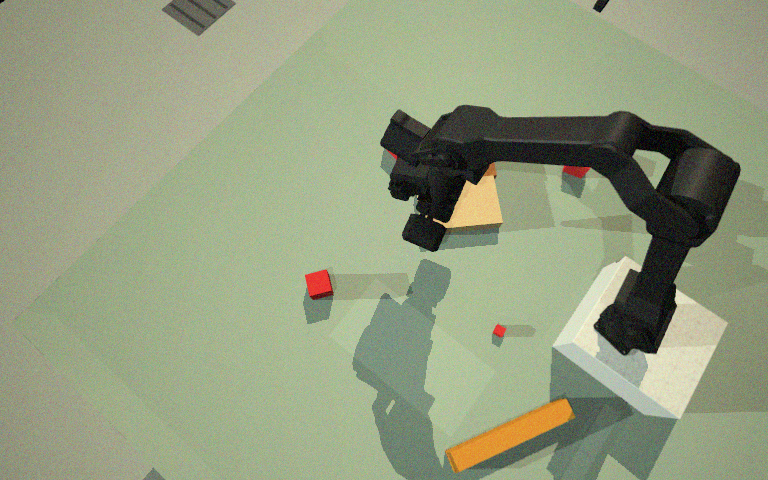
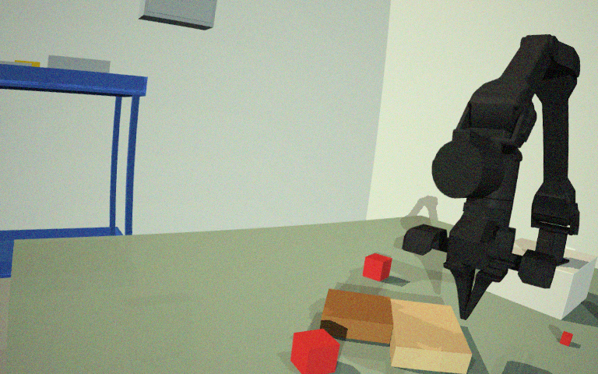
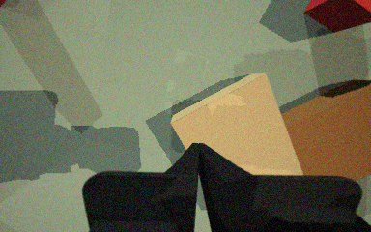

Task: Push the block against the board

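A light tan square block [image 1: 478, 206] [image 2: 425, 330] [image 3: 237, 130] lies flat on the green table. One of its sides rests against a darker brown slab [image 2: 357, 312] [image 3: 333, 135], which the arm mostly hides in the top view. A long orange board [image 1: 509, 433] lies far off, near the white base. My gripper [image 1: 425, 212] [image 2: 466, 315] [image 3: 197, 149] is shut on nothing. It points down with its tips in the air above the table, right at the edge of the tan block on the side away from the brown slab.
Red cubes are scattered about: [image 1: 318, 283], [image 1: 498, 330], [image 1: 576, 170], [image 2: 377, 266], [image 2: 314, 351], [image 2: 565, 338], [image 3: 340, 12]. The arm stands on a white pedestal [image 1: 690, 362] [image 2: 568, 282]. A blue shelf [image 2: 70, 81] stands beyond the table.
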Tool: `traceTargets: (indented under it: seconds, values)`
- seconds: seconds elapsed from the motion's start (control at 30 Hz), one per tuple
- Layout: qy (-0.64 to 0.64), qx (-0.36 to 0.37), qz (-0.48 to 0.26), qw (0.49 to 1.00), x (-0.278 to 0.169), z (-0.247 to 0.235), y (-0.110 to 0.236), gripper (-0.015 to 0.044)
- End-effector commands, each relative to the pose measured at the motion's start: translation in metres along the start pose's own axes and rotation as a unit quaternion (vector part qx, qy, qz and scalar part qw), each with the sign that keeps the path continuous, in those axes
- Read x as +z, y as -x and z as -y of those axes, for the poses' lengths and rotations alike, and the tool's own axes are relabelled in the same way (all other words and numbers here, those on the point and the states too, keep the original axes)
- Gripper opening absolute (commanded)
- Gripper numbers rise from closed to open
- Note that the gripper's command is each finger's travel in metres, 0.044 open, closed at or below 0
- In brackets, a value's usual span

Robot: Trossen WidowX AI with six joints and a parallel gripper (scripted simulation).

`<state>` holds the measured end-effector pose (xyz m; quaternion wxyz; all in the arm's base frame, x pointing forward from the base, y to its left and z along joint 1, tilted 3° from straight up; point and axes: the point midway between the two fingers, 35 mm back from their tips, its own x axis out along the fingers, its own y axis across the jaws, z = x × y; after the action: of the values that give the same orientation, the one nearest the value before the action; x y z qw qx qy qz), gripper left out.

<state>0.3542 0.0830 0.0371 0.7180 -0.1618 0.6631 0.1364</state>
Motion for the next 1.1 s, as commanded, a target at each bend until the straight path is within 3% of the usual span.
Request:
traceTargets:
  seconds: [0.0, 0.57, 0.77, 0.93, 1.07]
  values:
    - [0.063, -0.001, -0.005, 0.998, 0.010, 0.002, -0.003, 0.0000]
    - [0.347, 0.000, -0.006, 0.938, 0.057, 0.011, -0.009, 0.0000]
    - [0.358, 0.000, -0.006, 0.934, 0.058, 0.011, -0.009, 0.0000]
    - [0.358, 0.000, -0.006, 0.934, 0.058, 0.011, -0.061, 0.0000]
    - [0.358, 0.000, -0.006, 0.934, 0.058, 0.011, -0.064, 0.0000]
